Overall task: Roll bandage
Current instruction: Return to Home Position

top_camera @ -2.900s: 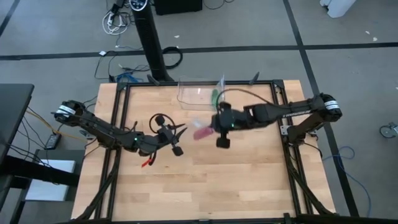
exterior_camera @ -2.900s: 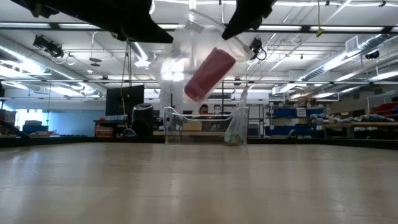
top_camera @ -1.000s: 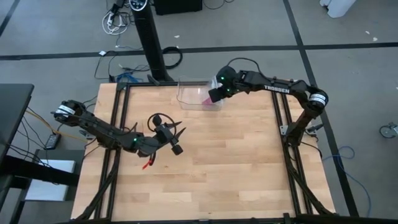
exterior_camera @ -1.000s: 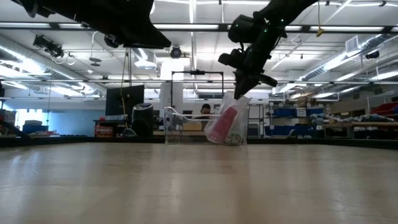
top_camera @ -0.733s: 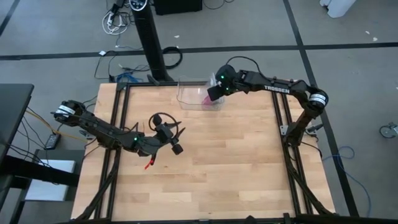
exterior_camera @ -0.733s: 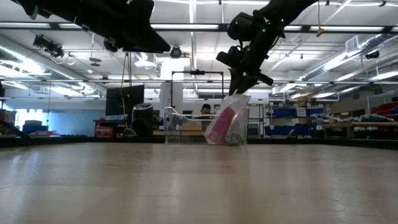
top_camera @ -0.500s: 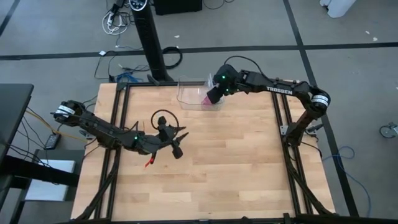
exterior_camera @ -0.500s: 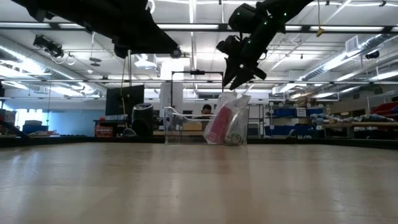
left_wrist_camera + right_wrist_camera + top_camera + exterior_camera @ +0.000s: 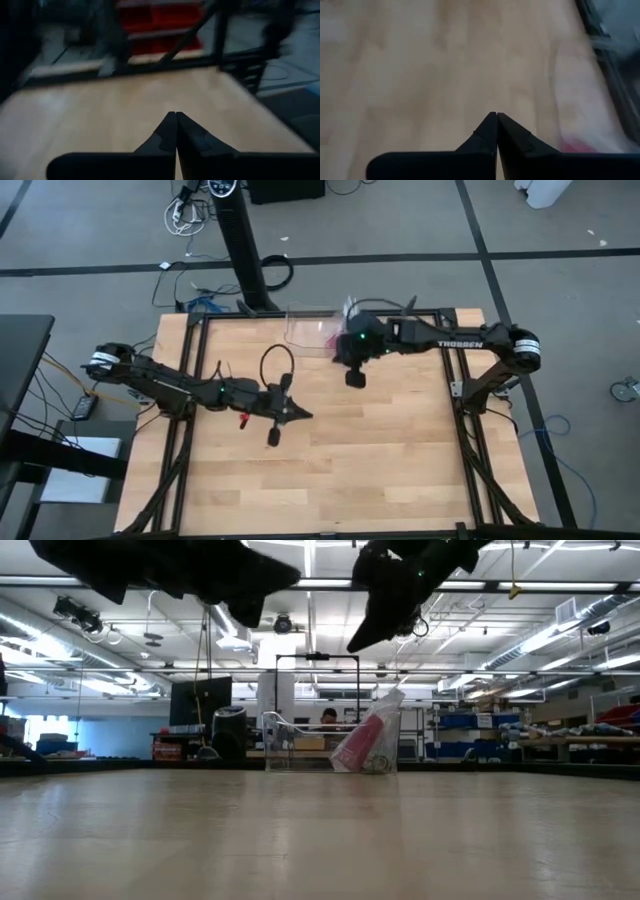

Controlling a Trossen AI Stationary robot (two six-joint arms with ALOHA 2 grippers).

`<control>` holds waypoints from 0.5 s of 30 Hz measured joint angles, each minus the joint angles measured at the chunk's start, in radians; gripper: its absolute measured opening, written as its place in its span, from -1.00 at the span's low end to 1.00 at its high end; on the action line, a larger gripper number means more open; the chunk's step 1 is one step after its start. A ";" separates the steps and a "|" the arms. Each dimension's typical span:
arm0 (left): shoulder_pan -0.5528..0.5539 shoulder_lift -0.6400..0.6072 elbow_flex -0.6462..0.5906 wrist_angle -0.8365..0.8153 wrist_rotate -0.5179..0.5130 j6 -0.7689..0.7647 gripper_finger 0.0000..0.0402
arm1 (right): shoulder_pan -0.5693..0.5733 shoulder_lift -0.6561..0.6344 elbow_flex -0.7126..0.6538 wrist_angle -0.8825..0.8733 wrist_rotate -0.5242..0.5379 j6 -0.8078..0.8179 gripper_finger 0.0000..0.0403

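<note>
R arm [image 9: 440, 338] pulled off bin [image 9: 296, 330] w/ bandage [image 9: 358, 747], L arm [image 9: 190, 392] over wood table [image 9: 380, 460], both jaws closed, workshop [image 9: 570, 725] behind

Item: bandage [image 9: 358, 747], wound into one small roll.
Colour: magenta-pink.
Form: short cylinder, longer than it is thick.
Enclosure: inside a clear plastic bag [image 9: 387, 708]; the bag's top edge stands above the roll.
Pose: tilted, with the upper end leaning right and the lower end down near the bin floor.
Location: right end of the clear bin [image 9: 303, 330], which sits at the far edge of the table [image 9: 380, 440], near the middle from left to right.
Seen from above: a small pink patch against the bin's right wall.
</note>
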 joint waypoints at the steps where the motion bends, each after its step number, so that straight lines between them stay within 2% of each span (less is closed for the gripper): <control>1: 0.008 0.000 -0.008 0.036 0.036 0.016 -0.96 | 0.006 -0.004 -0.030 0.059 -0.030 -0.014 -0.96; 8: 0.060 -0.067 -0.091 0.066 0.078 0.034 -0.97 | 0.013 -0.113 -0.316 0.403 -0.145 -0.082 -0.99; 15: 0.066 -0.294 -0.218 0.055 0.062 0.039 -0.98 | 0.014 -0.366 -0.609 0.605 -0.166 -0.091 -0.99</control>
